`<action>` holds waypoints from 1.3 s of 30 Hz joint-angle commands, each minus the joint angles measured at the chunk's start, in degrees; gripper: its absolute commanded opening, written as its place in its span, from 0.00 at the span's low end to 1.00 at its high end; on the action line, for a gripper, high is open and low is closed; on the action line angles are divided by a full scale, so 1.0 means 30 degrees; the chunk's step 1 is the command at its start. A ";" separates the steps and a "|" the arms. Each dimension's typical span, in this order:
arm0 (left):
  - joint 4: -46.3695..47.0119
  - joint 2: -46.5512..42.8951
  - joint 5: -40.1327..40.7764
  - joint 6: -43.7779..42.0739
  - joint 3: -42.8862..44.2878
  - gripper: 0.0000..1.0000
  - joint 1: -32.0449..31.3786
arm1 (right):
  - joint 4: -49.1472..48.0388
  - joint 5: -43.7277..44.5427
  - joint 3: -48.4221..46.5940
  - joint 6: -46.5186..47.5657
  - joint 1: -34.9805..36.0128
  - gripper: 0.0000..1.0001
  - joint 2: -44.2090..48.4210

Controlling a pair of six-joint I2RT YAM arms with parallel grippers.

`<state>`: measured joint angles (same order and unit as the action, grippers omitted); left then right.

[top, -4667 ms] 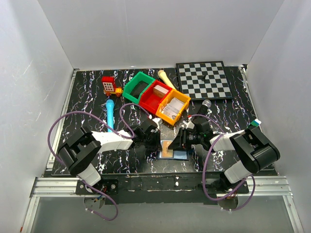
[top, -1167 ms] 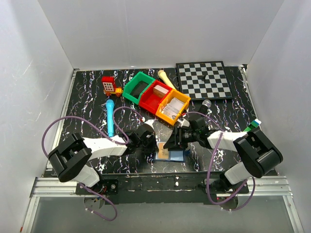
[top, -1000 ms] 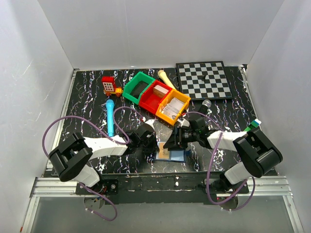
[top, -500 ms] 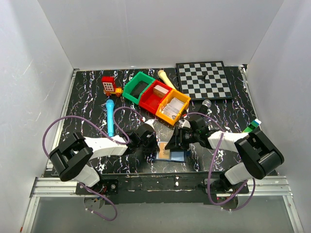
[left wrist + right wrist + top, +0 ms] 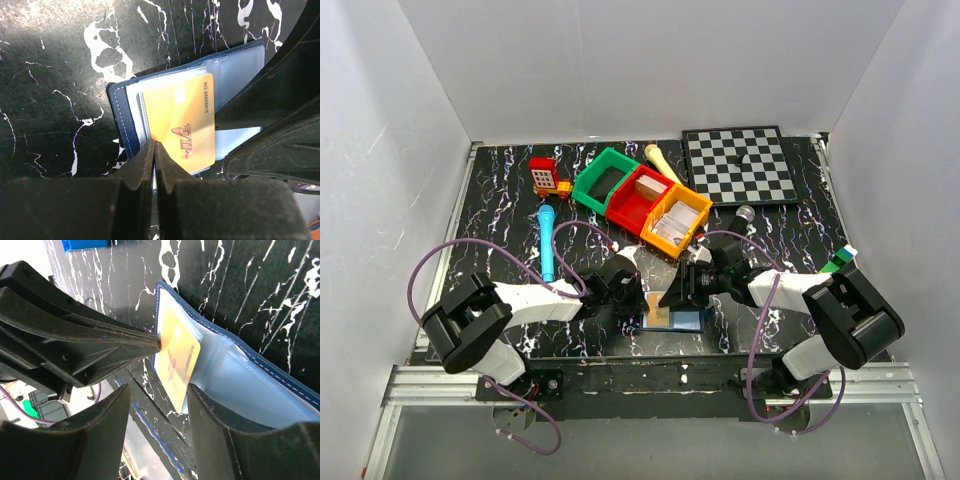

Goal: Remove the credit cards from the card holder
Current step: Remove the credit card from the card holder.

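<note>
I'm looking at the card holder (image 5: pixel 684 321), which is lying open close to the front edge of the counter (image 5: pixel 500 200), right between my two arms. Its navy cover is facing down and its pale inner panels are facing up. A gold card (image 5: pixel 182 120) marked VIP is lying on top of the clear sleeves on the holder's left half.

My left pincer (image 5: pixel 154 146) is sitting at the holder's left side with its fingers pressed together on the card's edge. Only a hairline slit is showing between them, and in the right wrist view its tip is meeting the card exactly at that edge.

My right pincer (image 5: pixel 157 390) is facing it from the opposite side and is standing spread, with the card and the pale panel showing in the gap between its fingers. In the left wrist view one of those fingers is touching the card's other edge, while the second is lying over the pale panel just beside it. I can't tell whether either one is pressing down on the holder.

Farther back, a turquoise toy microphone (image 5: pixel 548 240) is lying left of the arms, well apart from the holder. Beyond it, a green bin (image 5: pixel 603 178), a red bin (image 5: pixel 640 197) and an orange bin (image 5: pixel 676 221) are sitting side by side in a slanted row, the orange bin being nearest the holder. A chessboard (image 5: pixel 740 165) is lying at the far right corner.
</note>
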<state>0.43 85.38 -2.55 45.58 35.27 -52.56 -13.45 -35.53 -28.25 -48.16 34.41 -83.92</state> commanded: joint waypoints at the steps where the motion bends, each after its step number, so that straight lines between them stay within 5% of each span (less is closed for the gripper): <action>1: -0.0260 0.0220 -0.0118 -0.0077 -0.0300 0.00 0.0116 | -0.1959 -0.0959 0.0246 -0.0440 0.0013 0.57 0.0288; 39: 0.2143 0.2242 -0.2930 -0.0750 -0.0183 0.00 0.0116 | -0.5095 -0.2015 -0.0515 -0.2080 0.0482 0.57 -0.2260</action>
<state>8.86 89.80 -8.99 44.53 35.29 -51.16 -23.35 -41.10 -27.62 -53.45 34.61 -89.54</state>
